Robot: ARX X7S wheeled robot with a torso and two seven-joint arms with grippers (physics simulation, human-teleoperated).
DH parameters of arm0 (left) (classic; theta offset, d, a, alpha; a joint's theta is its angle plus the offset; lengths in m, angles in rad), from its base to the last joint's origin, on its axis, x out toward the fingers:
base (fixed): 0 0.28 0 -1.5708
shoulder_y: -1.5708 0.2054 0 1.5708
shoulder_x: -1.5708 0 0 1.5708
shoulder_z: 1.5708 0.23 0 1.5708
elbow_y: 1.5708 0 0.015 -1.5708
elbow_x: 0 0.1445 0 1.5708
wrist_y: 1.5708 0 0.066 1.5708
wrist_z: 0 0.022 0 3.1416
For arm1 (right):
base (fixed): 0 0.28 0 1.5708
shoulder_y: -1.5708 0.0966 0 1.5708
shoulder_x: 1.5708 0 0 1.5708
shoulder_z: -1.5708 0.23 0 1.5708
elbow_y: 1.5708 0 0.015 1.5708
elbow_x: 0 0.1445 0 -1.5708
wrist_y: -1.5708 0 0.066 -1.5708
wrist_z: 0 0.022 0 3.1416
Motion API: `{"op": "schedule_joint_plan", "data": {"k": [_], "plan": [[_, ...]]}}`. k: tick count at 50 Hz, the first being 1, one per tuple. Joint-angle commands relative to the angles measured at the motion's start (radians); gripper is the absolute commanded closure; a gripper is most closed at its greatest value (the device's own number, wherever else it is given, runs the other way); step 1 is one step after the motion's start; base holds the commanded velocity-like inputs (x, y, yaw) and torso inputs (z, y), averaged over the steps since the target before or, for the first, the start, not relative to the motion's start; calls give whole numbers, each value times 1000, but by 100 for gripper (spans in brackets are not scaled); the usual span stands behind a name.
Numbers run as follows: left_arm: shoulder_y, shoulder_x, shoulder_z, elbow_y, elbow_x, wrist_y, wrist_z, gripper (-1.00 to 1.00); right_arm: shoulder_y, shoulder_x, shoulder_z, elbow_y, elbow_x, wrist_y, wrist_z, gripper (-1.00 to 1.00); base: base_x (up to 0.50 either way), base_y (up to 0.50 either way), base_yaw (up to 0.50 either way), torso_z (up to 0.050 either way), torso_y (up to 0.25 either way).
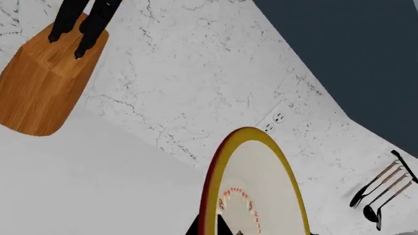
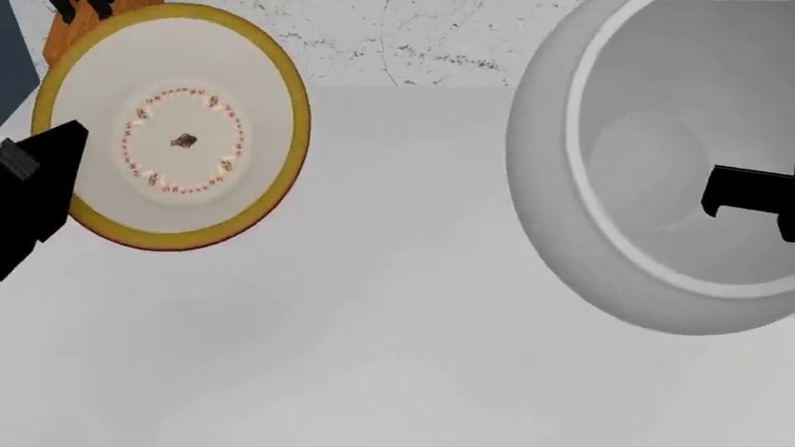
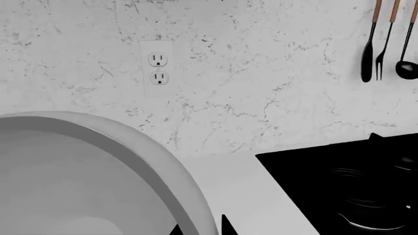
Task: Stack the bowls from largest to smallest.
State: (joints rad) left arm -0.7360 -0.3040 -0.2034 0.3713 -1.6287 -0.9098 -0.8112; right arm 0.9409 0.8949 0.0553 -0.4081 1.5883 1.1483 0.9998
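Above the pale counter (image 2: 372, 354), in the head view, two bowls are held up close to the camera. On the robot's left, the shallow white bowl (image 2: 174, 126) with its yellow rim and ring of red dots faces the camera, tilted so its inside shows. The left gripper (image 2: 44, 186) meets its rim at the left edge, one dark finger (image 2: 56, 154) lying over the rim; the left wrist view shows the same bowl (image 1: 258, 188) edge-on with finger tips on either side of its rim, so the gripper is clamped on it. On the right, the pale grey bowl (image 2: 646, 177) fills much of the view, tipped with its opening toward the camera. The right gripper (image 2: 746, 200) reaches over its rim with one finger inside; in the right wrist view the bowl's rim (image 3: 163, 166) runs between two dark finger tips, so it too is gripped. The two bowls are well apart.

Behind the left bowl stands a wooden knife block (image 1: 46, 83) against the marbled wall (image 3: 261, 98). The wall carries a power outlet (image 3: 157, 67) and hanging utensils (image 3: 388, 41), beside a black stove (image 3: 353, 186).
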Motion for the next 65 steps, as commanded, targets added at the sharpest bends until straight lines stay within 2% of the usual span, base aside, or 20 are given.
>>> {"op": "schedule_joint_plan", "data": {"k": [1,8,21,41,53,65], "plan": [[-34,-33,-36,75,-21,22,45,100,-20,20,34,-31,5,-13,52,100,0,0,0,0,0],[-16,-39,-51,86,-19,30,109,100,-25,20,28,-30,0,-14,59,100,0,0,0,0,0],[-7,-36,-41,90,-15,36,104,100,-35,13,16,-32,-32,-24,52,100,0,0,0,0,1],[0,-45,-38,104,-35,44,93,100,-43,17,18,-37,-26,-35,46,100,-434,41,0,0,1],[2,-46,-35,108,-40,52,86,100,-63,13,30,-43,-27,-53,37,100,0,0,0,0,0],[3,-42,-27,105,-40,60,83,100,-97,19,56,-52,-25,-74,28,100,1,-481,0,0,0]]}}
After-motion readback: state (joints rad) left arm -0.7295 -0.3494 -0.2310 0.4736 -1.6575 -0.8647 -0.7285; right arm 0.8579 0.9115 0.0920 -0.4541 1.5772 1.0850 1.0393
